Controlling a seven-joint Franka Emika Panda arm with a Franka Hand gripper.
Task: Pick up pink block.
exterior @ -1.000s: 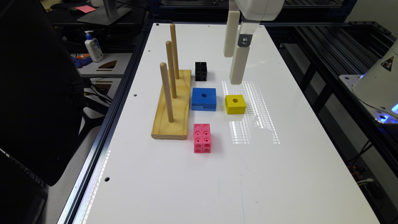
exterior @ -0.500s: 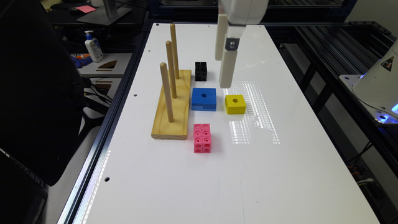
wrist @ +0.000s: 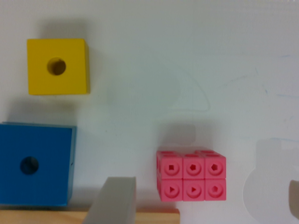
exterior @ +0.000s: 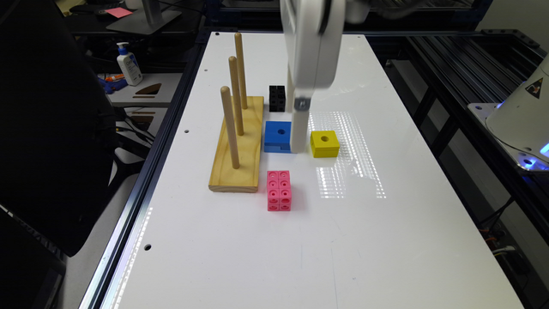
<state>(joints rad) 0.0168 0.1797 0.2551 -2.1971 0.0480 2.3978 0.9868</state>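
While gripper [exterior: 299, 146] hovers apart, pink block [exterior: 279, 190] rests — untouched, nearer camera

Black-and-yellow warning triangle sign [exterior: 534, 87] on white robot base [exterior: 521, 116], no legible text

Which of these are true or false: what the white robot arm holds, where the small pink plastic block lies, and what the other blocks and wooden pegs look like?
1. The small pink plastic block lies on the white table, untouched. True.
2. The gripper is holding the black cube. False: it holds nothing, and the cube sits on the table.
3. The square blue block and the square yellow block each have a round hole. True.
4. The wooden base carries five pegs. False: three upright pegs.
5. The pink block is stacked on the blue one. False: they lie apart.
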